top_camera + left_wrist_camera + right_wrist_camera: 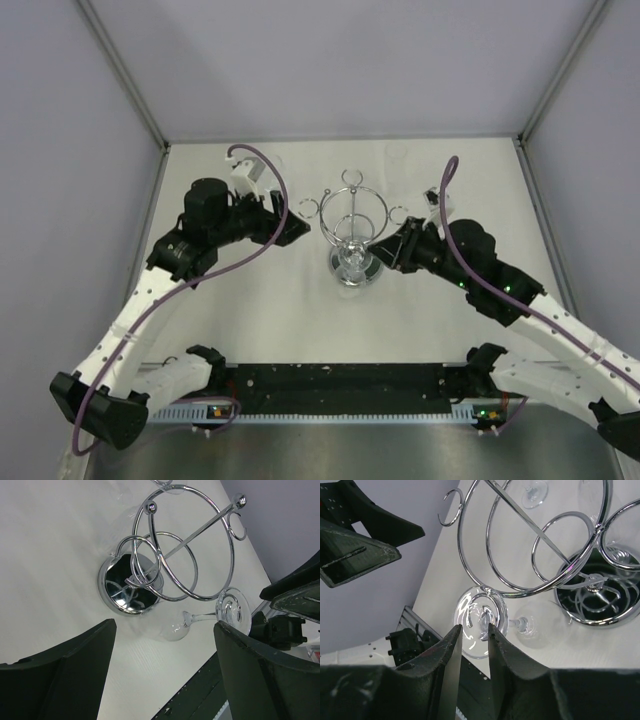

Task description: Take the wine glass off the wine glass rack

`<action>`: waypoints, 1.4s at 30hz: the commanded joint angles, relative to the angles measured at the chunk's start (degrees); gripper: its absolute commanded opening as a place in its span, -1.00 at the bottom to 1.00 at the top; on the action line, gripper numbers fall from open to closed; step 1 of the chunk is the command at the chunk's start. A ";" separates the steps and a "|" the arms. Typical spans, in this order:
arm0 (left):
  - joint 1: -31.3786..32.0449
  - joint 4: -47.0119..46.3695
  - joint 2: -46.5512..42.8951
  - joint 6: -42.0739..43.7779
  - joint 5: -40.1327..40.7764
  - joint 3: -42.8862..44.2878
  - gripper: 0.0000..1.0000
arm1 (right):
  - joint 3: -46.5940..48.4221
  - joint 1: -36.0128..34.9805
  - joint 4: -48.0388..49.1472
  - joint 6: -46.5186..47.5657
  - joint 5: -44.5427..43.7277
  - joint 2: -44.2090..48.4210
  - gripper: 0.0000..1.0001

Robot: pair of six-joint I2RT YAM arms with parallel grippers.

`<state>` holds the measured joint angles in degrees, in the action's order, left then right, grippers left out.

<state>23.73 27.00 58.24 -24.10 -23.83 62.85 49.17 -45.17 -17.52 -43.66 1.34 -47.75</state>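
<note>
White tabletop between grey walls holds the wine glass rack; left pincer gapes, right pincer unclear.

Worktop: white, matte surface. The wine glass rack stands on it about mid-width, upright, with its round mirrored base flat on the surface and reflecting the wire above. A black strip runs along the near edge.
</note>
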 commanded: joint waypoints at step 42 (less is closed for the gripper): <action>-0.08 -3.36 1.09 -0.43 -2.18 -0.18 0.68 | -2.32 0.43 6.09 -5.03 2.26 -2.88 -0.08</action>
<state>23.73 26.52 58.89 -24.36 -24.73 62.50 47.22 -45.17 -15.35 -47.24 1.50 -50.15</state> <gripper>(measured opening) 0.841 0.458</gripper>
